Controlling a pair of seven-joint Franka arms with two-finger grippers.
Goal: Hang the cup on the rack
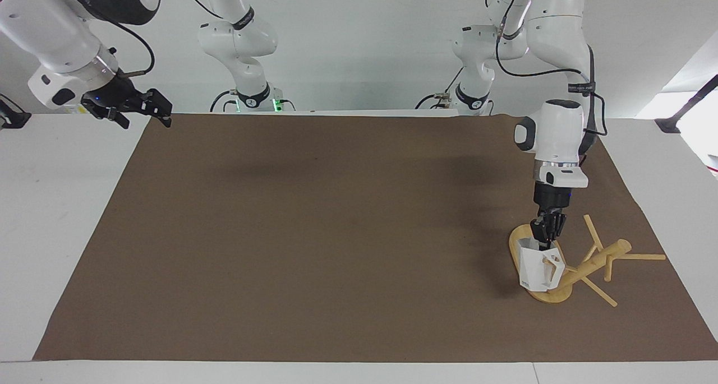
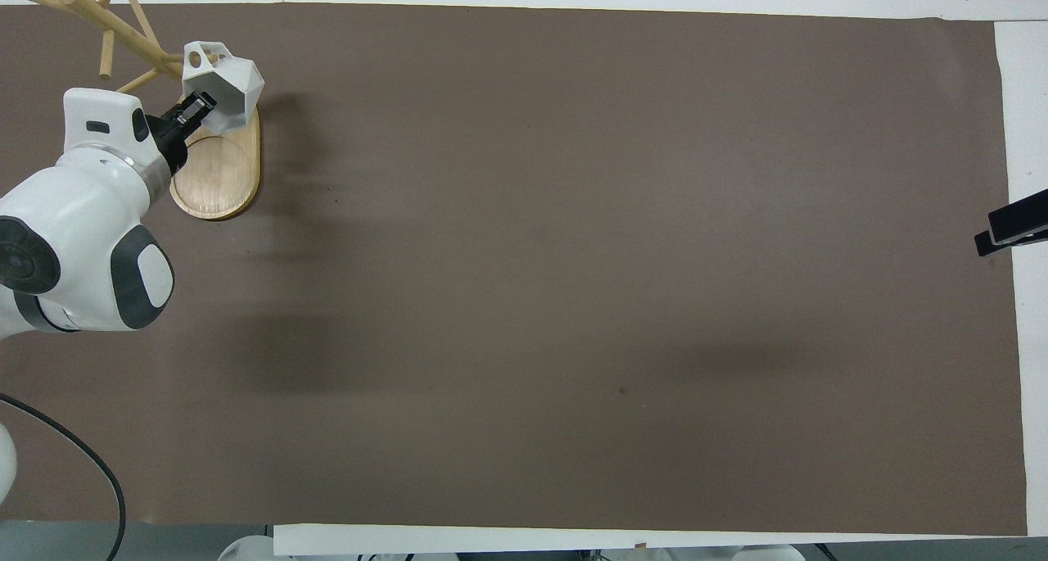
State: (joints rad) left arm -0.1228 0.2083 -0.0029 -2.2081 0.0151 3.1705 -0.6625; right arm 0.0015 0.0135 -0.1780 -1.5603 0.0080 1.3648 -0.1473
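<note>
The white faceted cup (image 1: 534,269) hangs from my left gripper (image 1: 547,239), which is shut on its rim from above. The cup is at a tilt over the bamboo rack's oval base (image 1: 551,296), at the base's end farther from the robots. Its blocky handle (image 1: 554,263) faces the rack's leaning post (image 1: 594,263) and is right by a thin peg; I cannot tell whether they touch. In the overhead view the cup (image 2: 229,86) covers the foot of the post (image 2: 106,22), beside the left gripper (image 2: 196,110). My right gripper (image 1: 143,106) is open and empty, raised at the right arm's end.
The rack stands on a brown mat (image 1: 336,232) at the left arm's end, with pegs (image 1: 642,256) sticking out toward the mat's edge. Only a fingertip of the right gripper (image 2: 1011,229) shows in the overhead view.
</note>
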